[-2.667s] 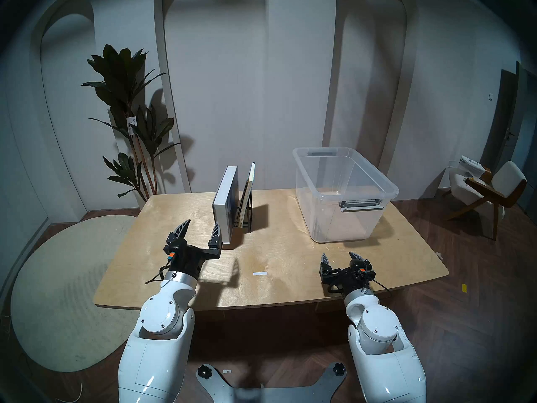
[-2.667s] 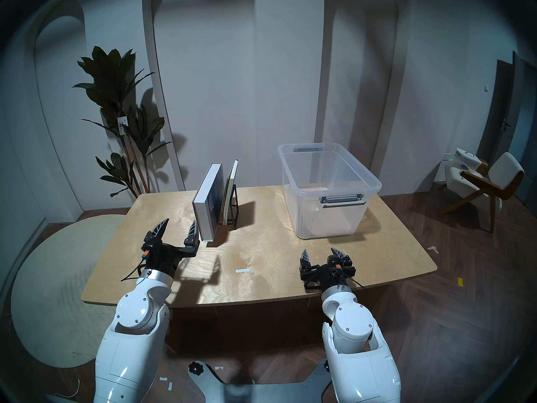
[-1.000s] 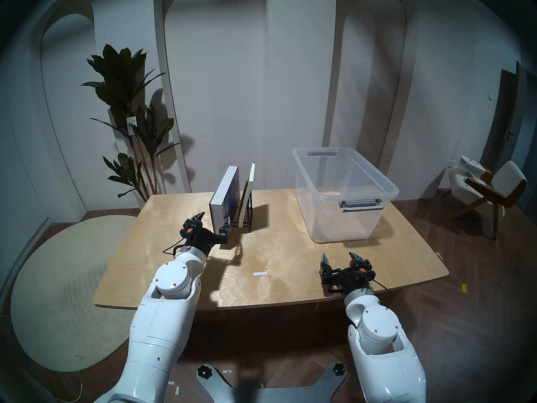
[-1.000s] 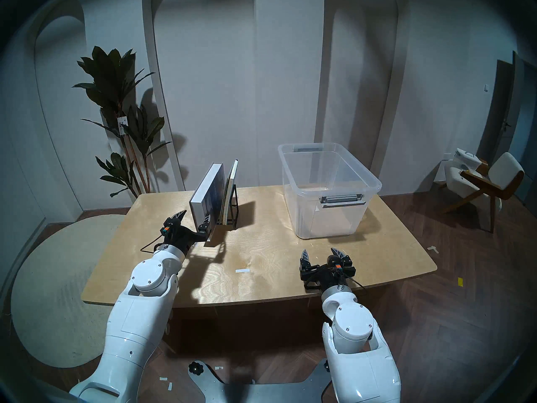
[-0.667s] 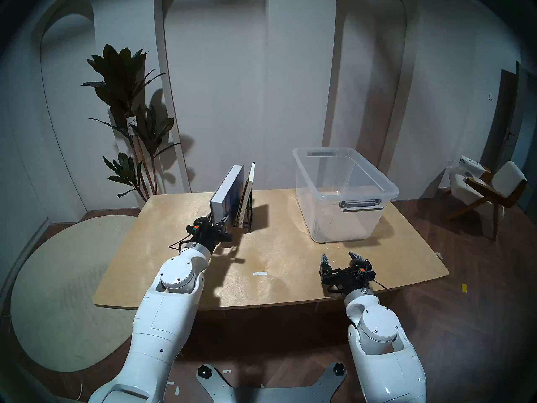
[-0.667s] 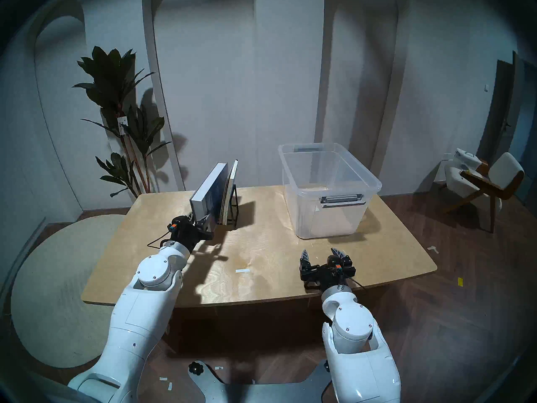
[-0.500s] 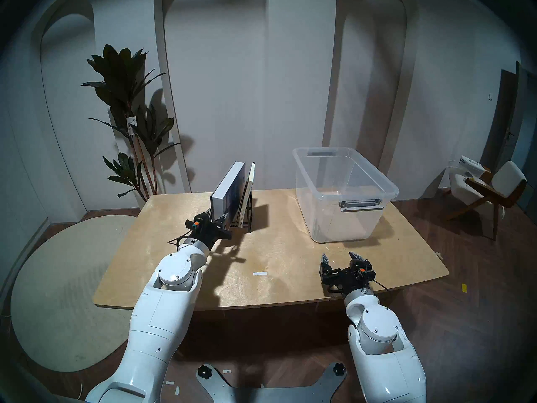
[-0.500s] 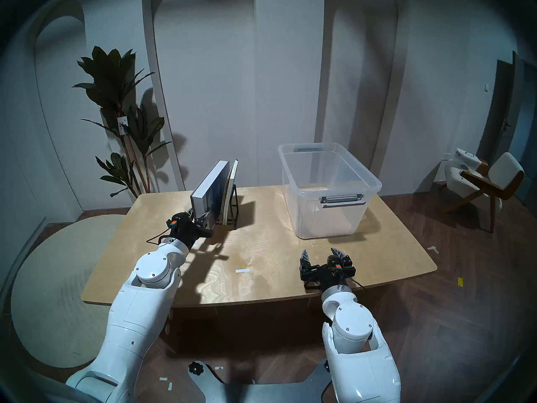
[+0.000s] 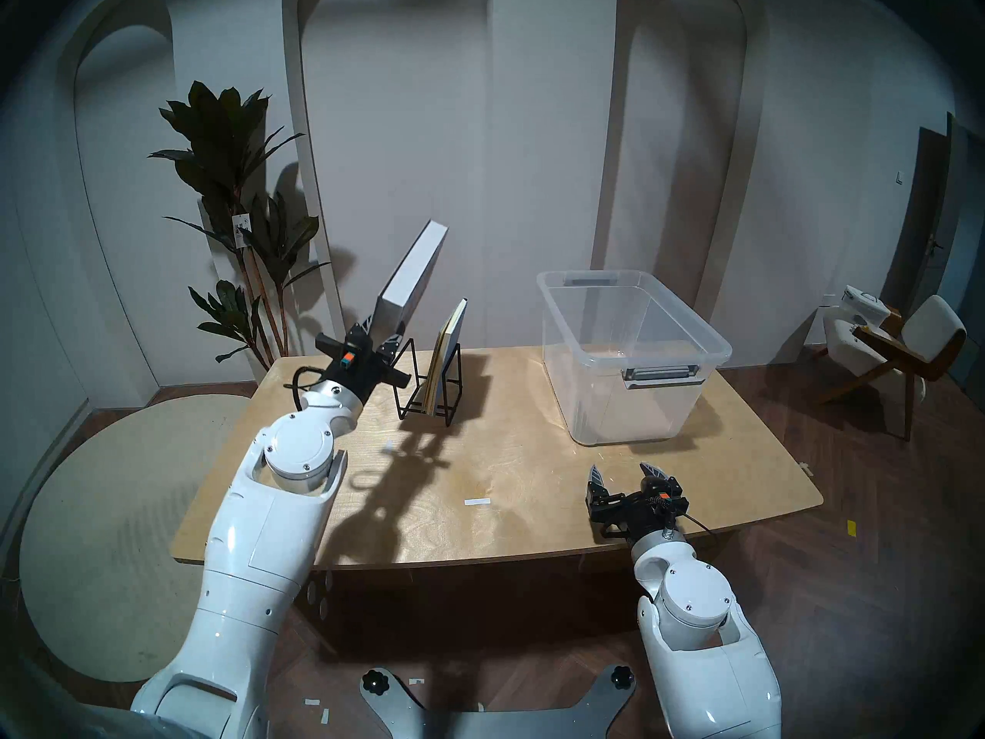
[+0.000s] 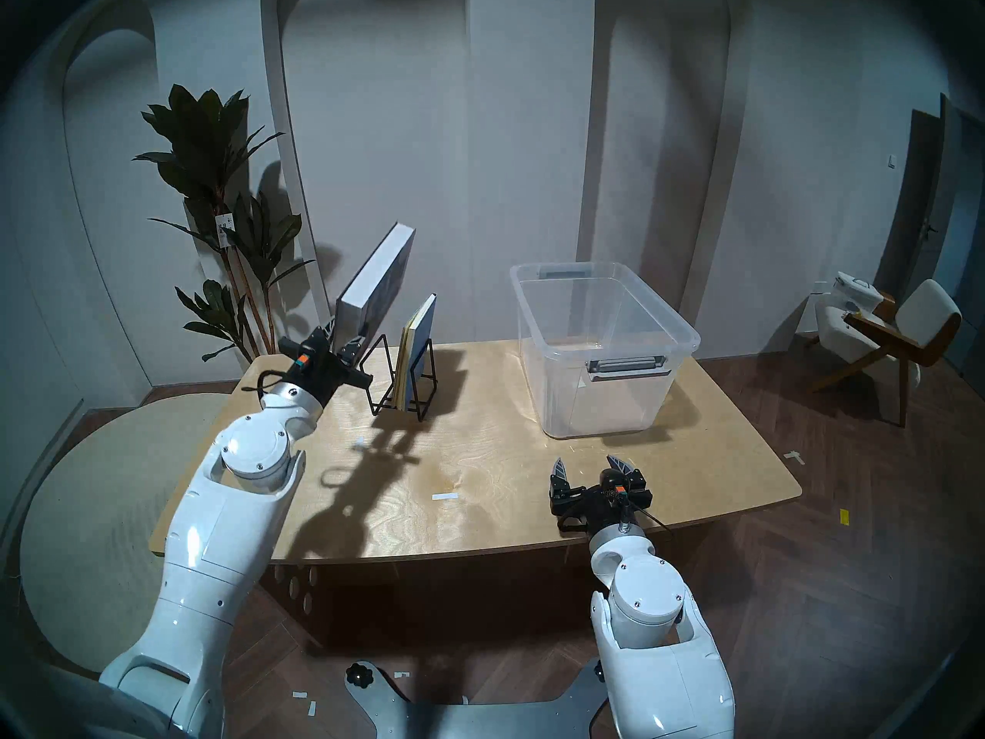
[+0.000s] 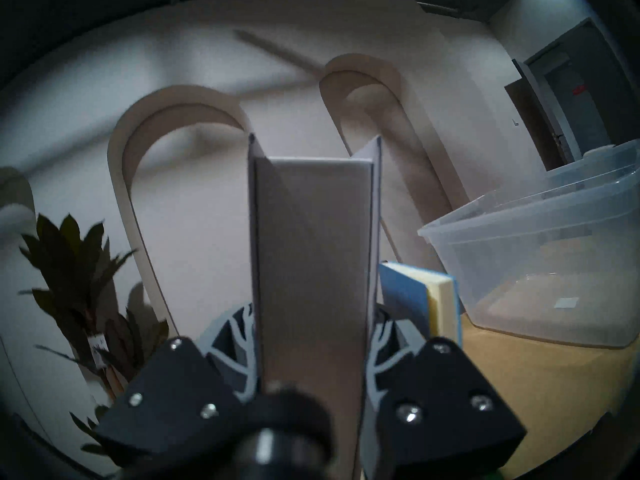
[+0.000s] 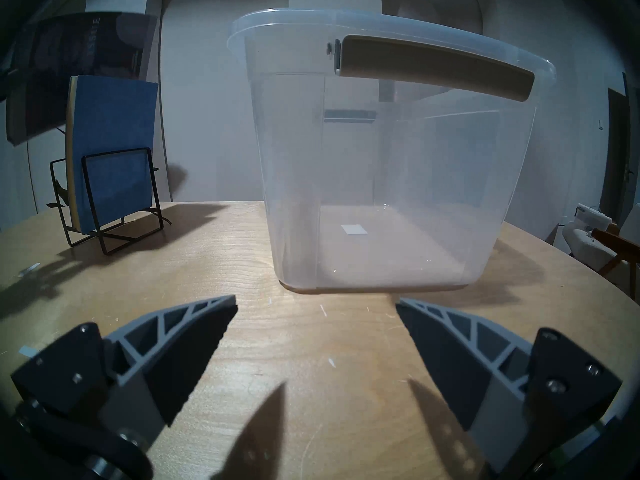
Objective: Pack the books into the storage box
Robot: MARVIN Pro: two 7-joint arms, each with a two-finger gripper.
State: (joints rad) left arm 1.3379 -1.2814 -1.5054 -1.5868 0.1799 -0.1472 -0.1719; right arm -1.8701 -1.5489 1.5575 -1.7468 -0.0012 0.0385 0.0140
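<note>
The white hardback [image 9: 410, 274] sits clamped in the left hand [image 9: 379, 338], tilted above the wire rack [image 9: 429, 383].

A black wire rack [image 9: 429, 380] stands on the wooden table [image 9: 533, 482]; a leafy plant [image 9: 234, 210] and, seemingly, an armchair [image 9: 901, 348] sit behind.

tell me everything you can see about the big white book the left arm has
The big white book is a thick hardback with a white spine and edges and a dark printed face. It hangs in the air, tilted with its top toward the storage box, clear of the black wire rack. The left gripper is shut on its lower end, one finger on each cover; nothing else touches it.
</note>
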